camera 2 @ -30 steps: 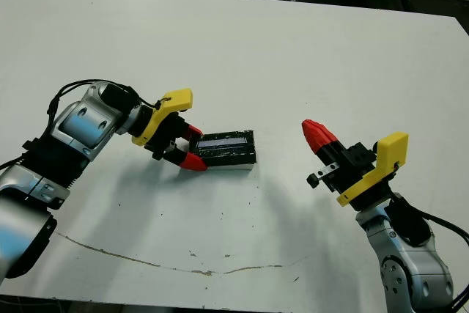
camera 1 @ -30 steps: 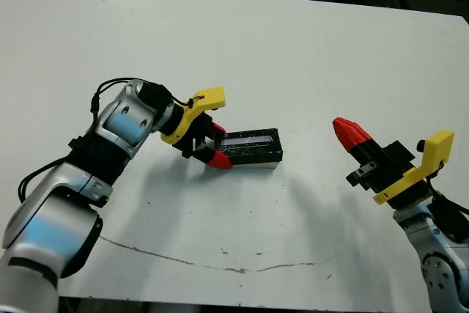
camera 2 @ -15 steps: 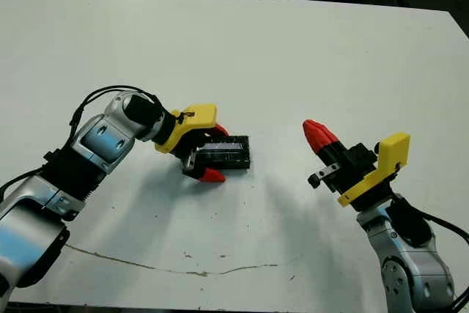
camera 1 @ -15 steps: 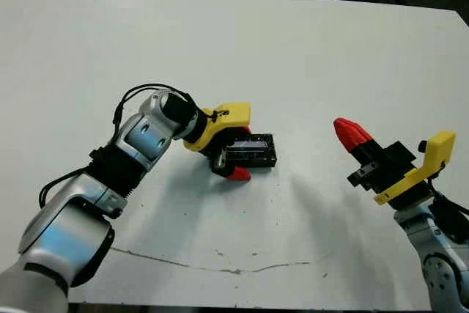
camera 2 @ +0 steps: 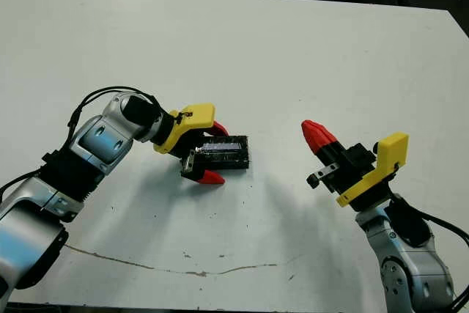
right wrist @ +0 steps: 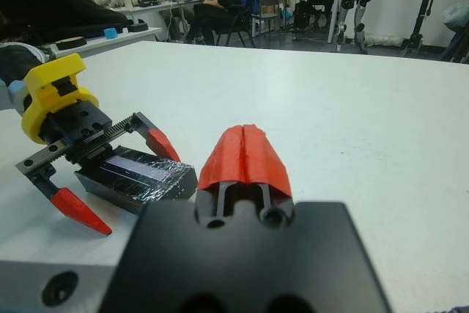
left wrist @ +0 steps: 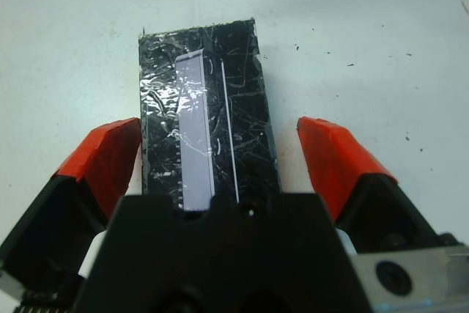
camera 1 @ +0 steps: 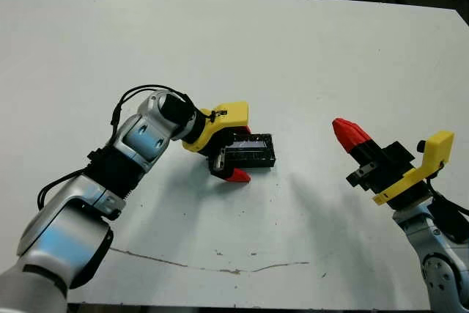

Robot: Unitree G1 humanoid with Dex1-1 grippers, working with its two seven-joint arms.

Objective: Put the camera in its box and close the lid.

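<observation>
The left gripper [left wrist: 218, 159] had moved over the lid [left wrist: 207, 119], fingers wide on both sides. The lid sat on; the job looked nearly done. The right gripper [right wrist: 244, 153] was pinched together.

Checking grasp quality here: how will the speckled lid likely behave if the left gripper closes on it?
The lid looks stiff and flat, so probably it won't flex or roll. Its glossy surface may be slippery against the fingers. The left gripper straddles it with jaws open, so it should centre between them.
</observation>
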